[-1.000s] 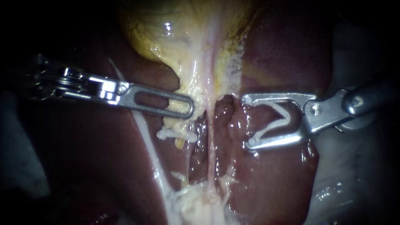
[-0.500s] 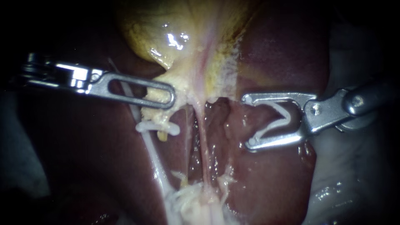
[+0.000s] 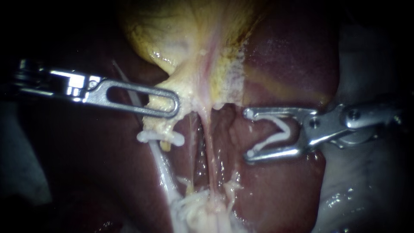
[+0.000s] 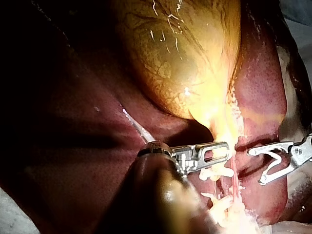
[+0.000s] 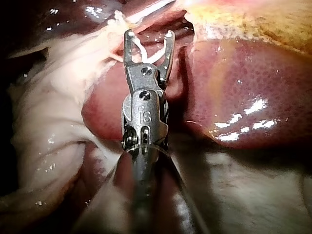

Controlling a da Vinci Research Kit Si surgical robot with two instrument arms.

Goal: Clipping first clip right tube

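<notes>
1. The left instrument (image 3: 174, 105) comes in across the dark liver (image 3: 284, 60). Its slotted jaws lie together, pinching the yellowish tissue at the narrow lower end of the gallbladder (image 3: 181, 39).
2. The left wrist view shows the same hold: the left instrument (image 4: 222, 153) grips the pale tissue just under the gallbladder (image 4: 185, 58).
3. The right tube (image 3: 208, 146) is the thin pinkish strand running from that narrow end down to the frayed white tissue (image 3: 202, 207) below. It stands bare and stretched.
4. A short, cut yellowish stump hangs beside it and carries a closed clip (image 3: 160, 137) just below the left instrument's jaws.
5. The right instrument (image 3: 249, 133) has its jaws spread wide, each touching one leg of the open white clip (image 3: 276, 131) seated between them as a V.
6. Its jaw tips point at the right tube but stop just beside it, over the liver. The tube is not between them.
7. In the right wrist view the right instrument (image 5: 149, 35) holds the same open white clip (image 5: 146, 53), with pale tissue ahead of its tips.
</notes>
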